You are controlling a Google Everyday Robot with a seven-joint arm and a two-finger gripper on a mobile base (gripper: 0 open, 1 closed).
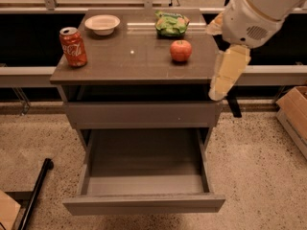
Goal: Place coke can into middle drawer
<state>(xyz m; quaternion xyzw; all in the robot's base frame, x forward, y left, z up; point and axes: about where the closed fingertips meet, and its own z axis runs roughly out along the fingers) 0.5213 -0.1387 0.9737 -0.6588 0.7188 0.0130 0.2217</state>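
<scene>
The coke can (pixel 73 47), red-orange with white script and a silver top, stands upright at the front left corner of the cabinet top (pixel 134 56). Below a closed drawer front (pixel 142 114), a drawer (pixel 144 178) stands pulled out and holds nothing. My gripper (pixel 224 75) hangs from the white arm (pixel 254 13) at the cabinet's right edge, above the floor. It is right of the red apple (pixel 181 51) and far from the can, and it holds nothing that I can see.
A white bowl (pixel 102 24) and a green chip bag (pixel 171 24) sit at the back of the cabinet top. A cardboard box (pixel 293 111) stands on the floor at right. A black pole (pixel 36 195) lies at lower left.
</scene>
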